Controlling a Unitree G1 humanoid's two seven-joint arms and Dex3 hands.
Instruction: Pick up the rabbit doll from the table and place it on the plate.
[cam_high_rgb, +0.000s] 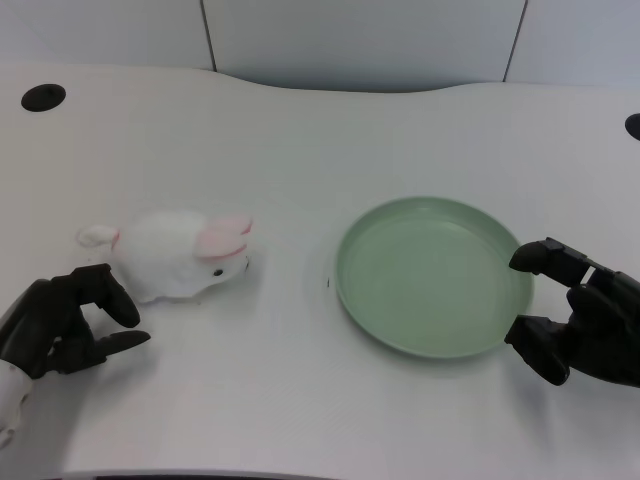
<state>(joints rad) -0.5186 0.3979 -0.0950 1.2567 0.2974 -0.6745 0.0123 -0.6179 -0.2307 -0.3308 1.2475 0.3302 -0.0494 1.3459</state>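
The white rabbit doll (178, 255) with pink ears lies on the table at the left, its head pointing right toward the plate. A light green plate (435, 275) sits right of centre with nothing on it. My left hand (65, 320) rests low at the left edge, just left of and below the doll, fingers apart and holding nothing. Its upper fingers reach close to the doll's rear without gripping it.
My right hand (580, 312) sits at the plate's right rim. A black cable hole (43, 97) marks the far left of the table, another (633, 126) the far right. The table's curved back edge runs along the top.
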